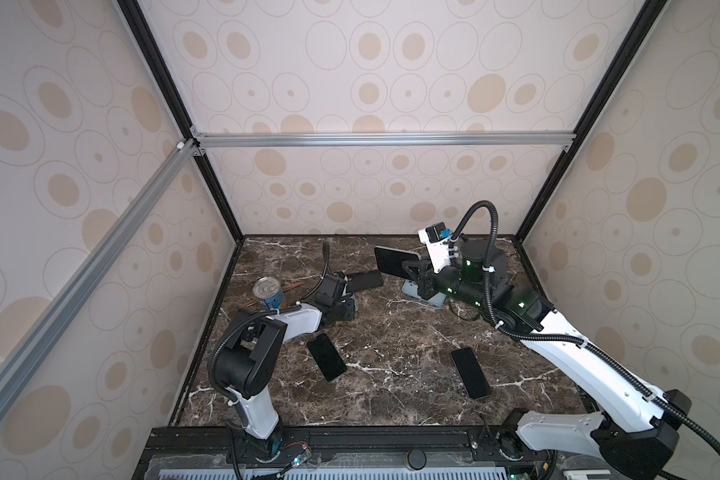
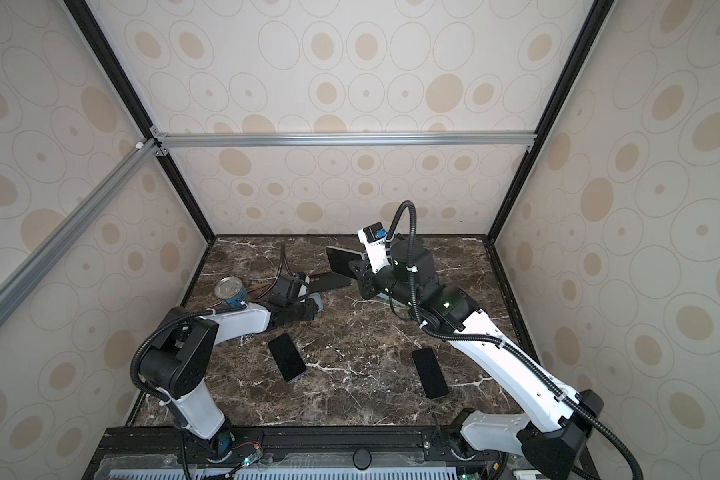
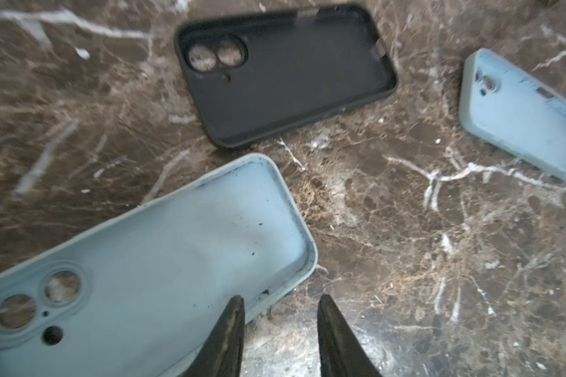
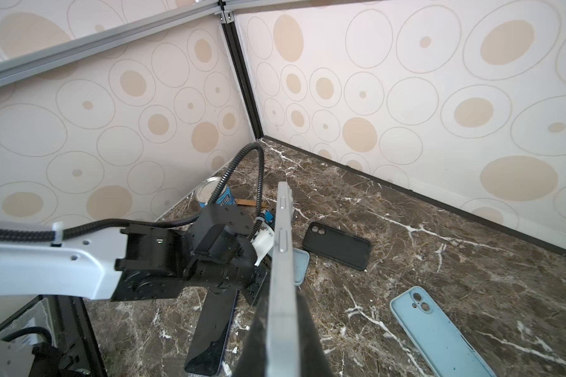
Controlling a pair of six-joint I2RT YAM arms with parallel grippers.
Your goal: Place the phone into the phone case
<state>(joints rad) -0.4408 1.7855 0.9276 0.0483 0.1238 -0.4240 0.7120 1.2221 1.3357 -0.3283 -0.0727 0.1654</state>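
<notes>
right claw [image 1: 412, 269] clamped on the phone [image 1: 391, 259], held up clear of the bench [image 1: 395, 332]. left claw [image 3: 280, 296] part open, astride the end rim of the light blue case [image 3: 177, 244], which lies flat, below and left of the phone.

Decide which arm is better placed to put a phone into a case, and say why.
Right. The right gripper grips a raised phone, likely ready to lower; the left gripper holds no phone, its open jaws straddling the rim of a light blue case.
</notes>
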